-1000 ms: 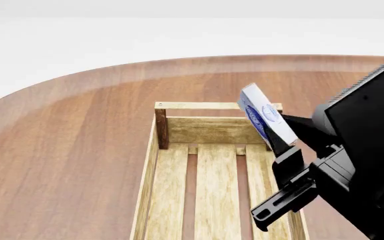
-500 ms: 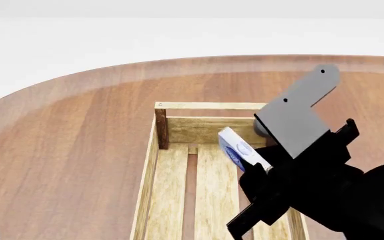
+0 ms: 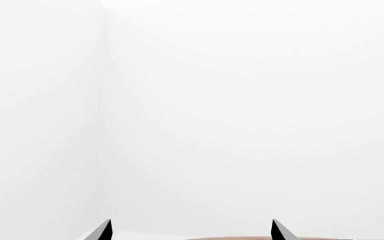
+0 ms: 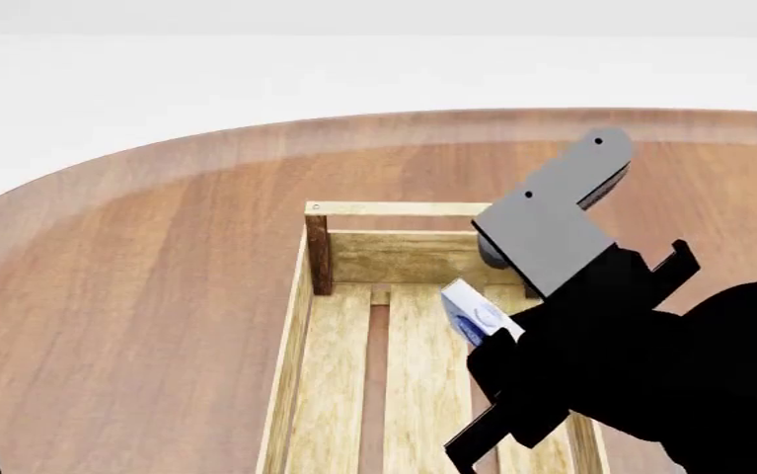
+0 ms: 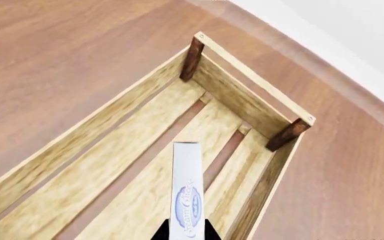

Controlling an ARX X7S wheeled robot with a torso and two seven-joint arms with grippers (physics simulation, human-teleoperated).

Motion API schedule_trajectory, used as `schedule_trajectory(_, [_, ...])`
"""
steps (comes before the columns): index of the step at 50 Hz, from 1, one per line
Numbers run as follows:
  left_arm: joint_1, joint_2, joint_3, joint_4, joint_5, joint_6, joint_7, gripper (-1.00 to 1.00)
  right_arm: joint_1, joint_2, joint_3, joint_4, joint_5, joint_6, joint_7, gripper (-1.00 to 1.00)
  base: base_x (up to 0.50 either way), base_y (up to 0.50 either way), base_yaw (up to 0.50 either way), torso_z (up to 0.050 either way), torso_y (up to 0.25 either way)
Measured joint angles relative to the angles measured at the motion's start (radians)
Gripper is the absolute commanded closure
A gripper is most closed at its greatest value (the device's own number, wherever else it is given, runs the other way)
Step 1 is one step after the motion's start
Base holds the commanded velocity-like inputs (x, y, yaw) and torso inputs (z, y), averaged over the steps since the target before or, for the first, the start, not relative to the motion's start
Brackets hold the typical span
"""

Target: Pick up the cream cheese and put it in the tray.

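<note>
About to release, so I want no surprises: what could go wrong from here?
The right pincer holds the cream cheese on edge by one end, above the tray floor; released there, it may topple or bounce. The floor has gaps between slats, so an edge could catch. In the head view the arm hides most of the box, so judging height is hard.

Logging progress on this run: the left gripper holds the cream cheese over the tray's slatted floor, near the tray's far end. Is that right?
Not quite: the right gripper holds the cream cheese, not the left. The right wrist view shows its jaws shut on the box above the slatted floor of the tray, near the far end. The left gripper points at blank background with nothing between its jaws.
</note>
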Motion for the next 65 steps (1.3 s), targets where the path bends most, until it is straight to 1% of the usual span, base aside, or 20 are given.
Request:
schedule_trajectory(8, [-0.003, 0.002, 0.002, -0.001, 0.013, -0.011, -0.005, -1.0, 0.027, -0.008, -0.018, 0.008, 0.037, 0.012, 0.019, 1.0, 0.0, 0.0, 0.0, 0.0, 0.0])
schedule_trajectory(24, [-0.007, 0.0, 0.01, -0.004, 0.016, -0.018, -0.002, -1.0, 0.043, 0.005, -0.038, 0.01, 0.079, -0.021, 0.026, 1.0, 0.0, 0.0, 0.0, 0.0, 0.001])
schedule_trajectory(48, [-0.008, -0.004, 0.019, -0.005, 0.023, -0.017, -0.001, -1.0, -0.022, 0.053, 0.031, 0.052, 0.133, -0.143, 0.008, 1.0, 0.0, 0.0, 0.0, 0.0, 0.0])
schedule_trajectory(65, [-0.014, -0.012, 0.037, -0.01, 0.032, -0.031, 0.015, -1.0, -0.064, 0.073, 0.03, 0.088, 0.117, -0.193, -0.007, 1.0, 0.0, 0.0, 0.0, 0.0, 0.0])
